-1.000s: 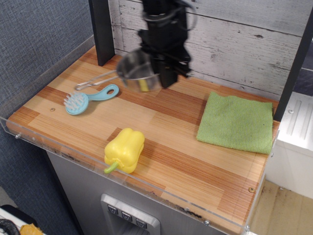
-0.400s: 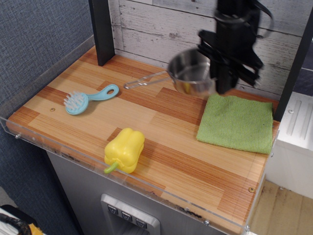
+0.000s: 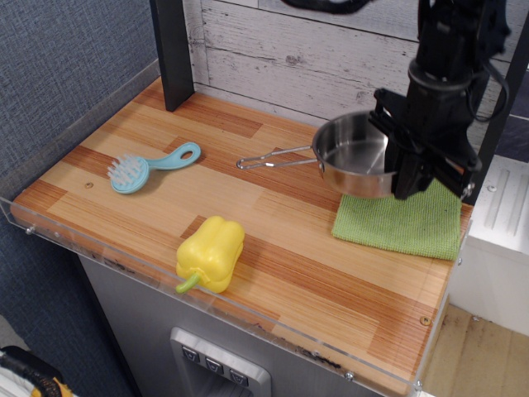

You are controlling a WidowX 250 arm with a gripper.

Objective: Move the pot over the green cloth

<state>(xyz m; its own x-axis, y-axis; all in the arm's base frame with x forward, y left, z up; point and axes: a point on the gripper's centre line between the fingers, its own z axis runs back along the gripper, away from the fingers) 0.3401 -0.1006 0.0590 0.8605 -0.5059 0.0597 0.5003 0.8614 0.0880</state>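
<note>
One end effector point(image 3: 411, 165) grips the pot point(image 3: 355, 155) by its rim above the green cloth point(image 3: 405, 220); the steel looks stiff, light and slippery.

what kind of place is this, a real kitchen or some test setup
Likely a lab test bench dressed as a kitchen: a small wood counter with clear plastic guard rails, a plank backdrop, and a toy yellow pepper.

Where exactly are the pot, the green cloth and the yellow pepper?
pot point(image 3: 354, 153), main camera view, on its shiny inner bottom.
green cloth point(image 3: 413, 223), main camera view, on its uncovered front part.
yellow pepper point(image 3: 211, 252), main camera view, on its body's middle.
</note>
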